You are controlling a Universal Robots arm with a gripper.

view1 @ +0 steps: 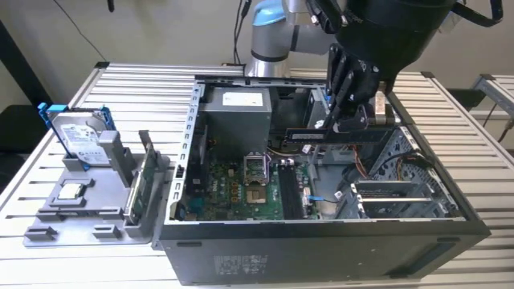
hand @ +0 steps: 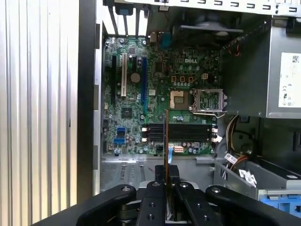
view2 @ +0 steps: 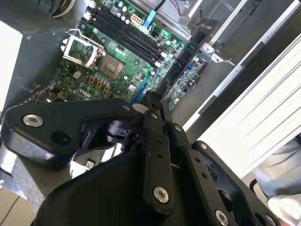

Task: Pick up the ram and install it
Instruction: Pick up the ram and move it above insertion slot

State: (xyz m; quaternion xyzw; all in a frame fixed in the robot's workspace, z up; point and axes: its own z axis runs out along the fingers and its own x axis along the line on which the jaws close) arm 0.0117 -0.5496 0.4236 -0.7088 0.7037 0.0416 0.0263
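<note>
Exterior view: gripper (view1: 351,120) hangs over the open computer case (view1: 321,250), claw pinched tight on the ram (view1: 317,136). Ram is held level and on edge, up in the air above the motherboard (view1: 233,195) and apart from it. Its free length sticks out toward the exterior view's left, to the right of the power supply (view1: 237,117). Black memory slots (view1: 289,191) lie on the board beneath, next to the CPU socket (view1: 257,170).

Second wrist view: ram (view2: 188,56) runs out from the gripper (view2: 157,101) as a dark stick over the board, with the memory slots (view2: 124,30) and CPU socket (view2: 110,66) off to one side.

First wrist view: ram (hand: 166,139) is edge-on, a thin line rising from between the closed fingers of the gripper (hand: 167,181). It crosses over the memory slots (hand: 181,133), and runs crosswise to them, not lined up with any of them.

Outside the case, on the exterior view's left, a grey fixture tray (view1: 56,226) sits on the slatted table (view1: 136,78). It holds a silver hard drive in a blue frame (view1: 76,135) standing upright, a green circuit board (view1: 141,192) on edge and a small CPU chip (view1: 71,191) lying flat.
</note>
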